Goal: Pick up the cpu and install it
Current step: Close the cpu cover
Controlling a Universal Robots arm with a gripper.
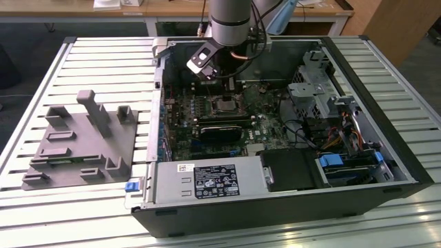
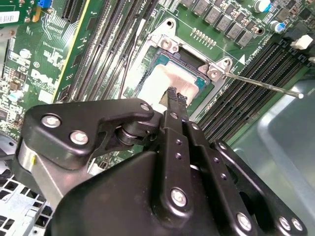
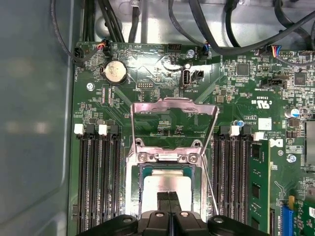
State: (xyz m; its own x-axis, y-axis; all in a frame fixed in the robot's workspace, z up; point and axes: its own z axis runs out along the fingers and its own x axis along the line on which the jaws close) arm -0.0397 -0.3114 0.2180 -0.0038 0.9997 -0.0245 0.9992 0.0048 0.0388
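cpu (image 3: 165, 181) sits in the socket (image 3: 132, 169), frame (image 3: 174, 110) flipped up. gripper (image 3: 169, 195) right over it, fingers (image 3: 162, 202) closed tight together, not gripping anything.

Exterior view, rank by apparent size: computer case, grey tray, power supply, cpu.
1. computer case, by far the largest
2. grey tray
3. power supply, its visible face somewhat smaller than the tray
4. cpu, smallest by far
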